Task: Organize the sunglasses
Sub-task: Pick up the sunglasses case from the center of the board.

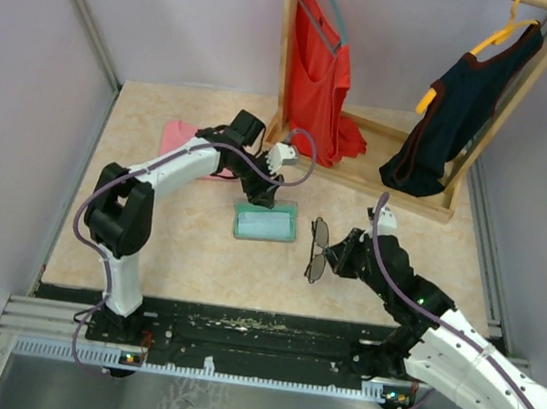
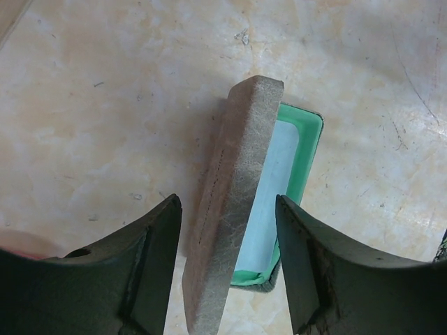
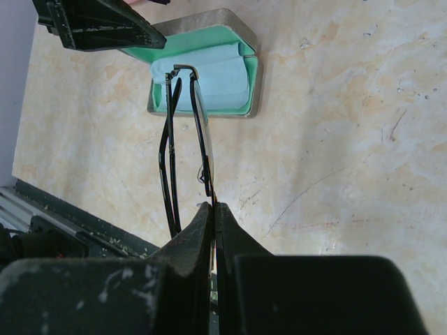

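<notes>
The sunglasses, thin dark wire frames with folded arms, hang in the air, pinched by my right gripper; in the right wrist view the sunglasses stick out from my shut gripper toward the case. The grey case lies open on the table with green lining and a light blue cloth inside. My left gripper is open, its fingers either side of the raised grey lid, not touching it. In the top view the left gripper is at the case's far edge.
A pink cloth lies at the back left. A wooden rack with a red top and a dark top stands at the back right. A black rail borders the near table edge.
</notes>
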Controlling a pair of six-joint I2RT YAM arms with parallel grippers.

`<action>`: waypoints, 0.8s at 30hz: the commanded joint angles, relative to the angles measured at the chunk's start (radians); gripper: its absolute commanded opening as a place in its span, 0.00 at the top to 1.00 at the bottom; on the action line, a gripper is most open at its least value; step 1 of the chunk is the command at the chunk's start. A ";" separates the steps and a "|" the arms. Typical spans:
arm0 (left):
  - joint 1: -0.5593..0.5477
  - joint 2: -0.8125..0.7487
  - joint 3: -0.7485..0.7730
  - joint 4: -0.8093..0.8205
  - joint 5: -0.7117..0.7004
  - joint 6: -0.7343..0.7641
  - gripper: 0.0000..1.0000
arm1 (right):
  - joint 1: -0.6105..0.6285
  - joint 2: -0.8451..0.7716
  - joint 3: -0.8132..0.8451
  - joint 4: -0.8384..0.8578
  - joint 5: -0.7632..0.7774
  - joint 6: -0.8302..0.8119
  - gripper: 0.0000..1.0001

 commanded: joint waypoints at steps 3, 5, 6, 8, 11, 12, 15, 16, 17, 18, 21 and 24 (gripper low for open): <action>0.004 0.055 0.030 -0.041 0.030 0.030 0.40 | -0.004 -0.008 0.014 0.045 -0.010 -0.013 1.00; 0.004 0.059 0.032 -0.043 0.022 0.030 0.43 | -0.005 -0.009 0.017 0.044 -0.010 -0.014 1.00; 0.005 0.058 0.031 -0.042 0.018 0.030 0.45 | -0.004 -0.009 0.017 0.044 -0.010 -0.015 1.00; 0.005 0.055 0.032 -0.042 0.014 0.030 0.50 | -0.004 -0.010 0.016 0.043 -0.011 -0.015 1.00; 0.005 0.048 0.032 -0.042 0.013 0.024 0.58 | -0.004 -0.014 0.014 0.043 -0.011 -0.014 1.00; 0.005 0.044 0.032 -0.044 0.012 0.023 0.60 | -0.004 -0.014 0.014 0.043 -0.011 -0.013 1.00; 0.005 0.026 0.031 -0.045 0.002 0.005 0.66 | -0.004 -0.019 0.010 0.045 -0.010 -0.011 1.00; 0.005 0.015 0.032 -0.042 -0.005 -0.005 0.67 | -0.003 -0.021 0.006 0.046 -0.010 -0.009 1.00; 0.004 0.008 0.032 -0.042 -0.011 -0.012 0.69 | -0.004 -0.023 0.005 0.047 -0.012 -0.009 1.00; 0.005 -0.001 0.031 -0.043 -0.018 -0.024 0.71 | -0.004 -0.023 0.004 0.048 -0.013 -0.009 1.00; 0.005 -0.032 0.016 -0.022 -0.048 -0.073 0.73 | -0.004 -0.024 -0.004 0.052 -0.013 -0.007 1.00; 0.005 -0.074 -0.008 0.022 -0.113 -0.147 0.73 | -0.004 -0.024 -0.005 0.053 -0.017 -0.006 1.00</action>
